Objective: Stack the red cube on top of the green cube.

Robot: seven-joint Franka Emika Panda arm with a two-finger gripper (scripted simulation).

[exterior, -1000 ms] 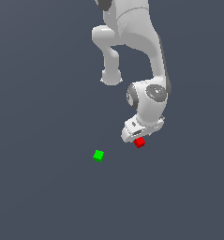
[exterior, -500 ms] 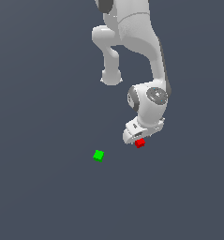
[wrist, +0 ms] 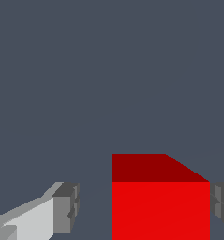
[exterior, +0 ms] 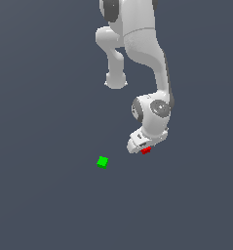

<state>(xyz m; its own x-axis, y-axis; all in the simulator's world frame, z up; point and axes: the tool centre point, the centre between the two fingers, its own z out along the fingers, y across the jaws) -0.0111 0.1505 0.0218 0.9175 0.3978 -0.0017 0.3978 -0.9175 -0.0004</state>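
The tiny red cube lies on the dark floor, mostly covered by the white hand in the exterior view. My gripper is down around it and stands open. In the wrist view the red cube sits between the grey fingertips: one pad is a clear gap away from it, the other is right at its opposite side. The gripper has not closed on it. The green cube rests alone on the floor, toward the exterior view's left of the gripper and slightly nearer the camera. It is out of the wrist view.
The white arm rises from the gripper toward the top of the exterior view. The floor is a plain dark grey surface with nothing else on it.
The hand has sunk slightly lower over the red cube, so less of the cube shows in the exterior view. The green cube has not moved.
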